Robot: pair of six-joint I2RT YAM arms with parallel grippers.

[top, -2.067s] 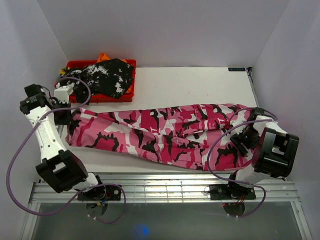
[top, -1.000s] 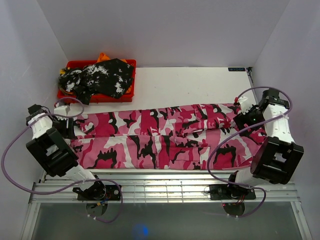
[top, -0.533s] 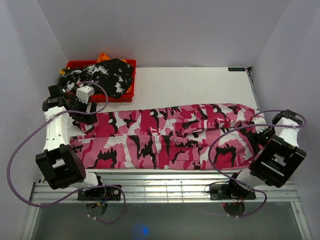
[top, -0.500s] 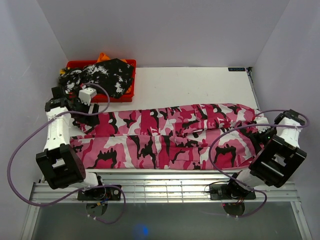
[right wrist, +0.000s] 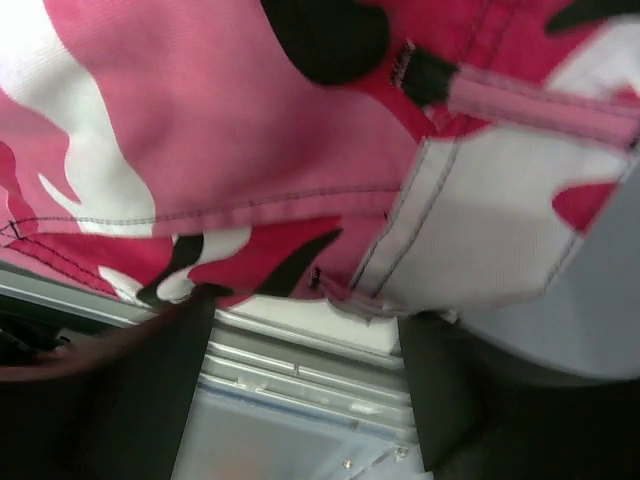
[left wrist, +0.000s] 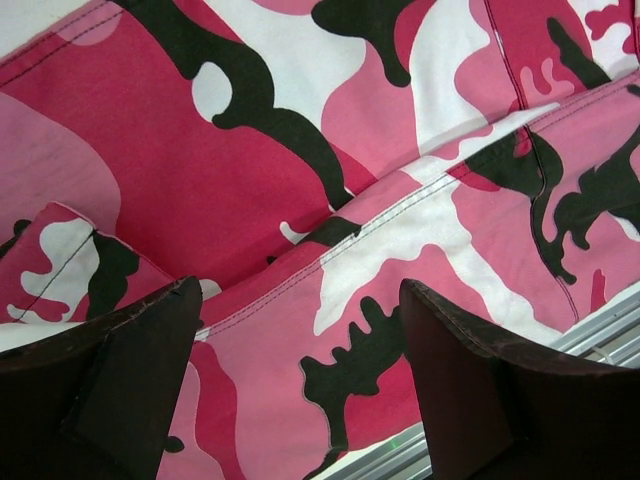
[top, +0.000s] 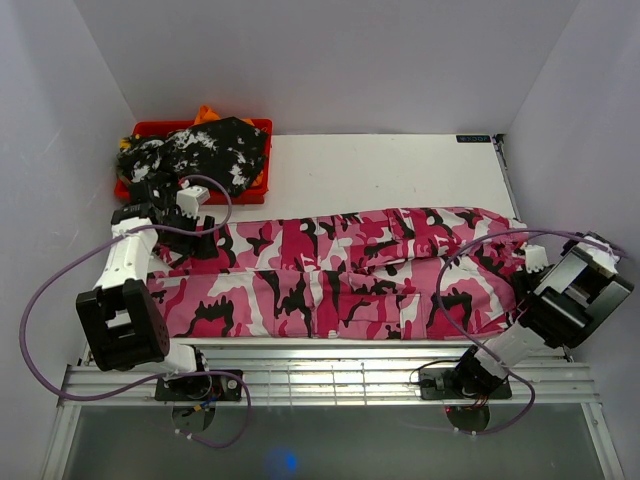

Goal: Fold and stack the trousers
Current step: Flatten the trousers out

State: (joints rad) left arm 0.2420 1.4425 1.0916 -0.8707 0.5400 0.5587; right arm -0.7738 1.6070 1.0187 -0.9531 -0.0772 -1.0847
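The hot-pink, white and black camouflage trousers lie stretched across the table, folded lengthwise, with the leg ends on the left and the waist on the right. My left gripper hovers open over the leg ends; in the left wrist view its dark fingers straddle the trousers with nothing between them. At the waist's near right corner is my right gripper. In the right wrist view its jaws stand apart just below the hem of the trousers, over the table edge.
A red tray at the back left holds a black-and-white mottled garment with something orange behind it. A metal rail runs along the near edge. White walls close in both sides.
My left gripper has moved from the table's left edge rightward onto the leg ends. My right arm has swung outward and forward, bringing its gripper to the waist's near corner.
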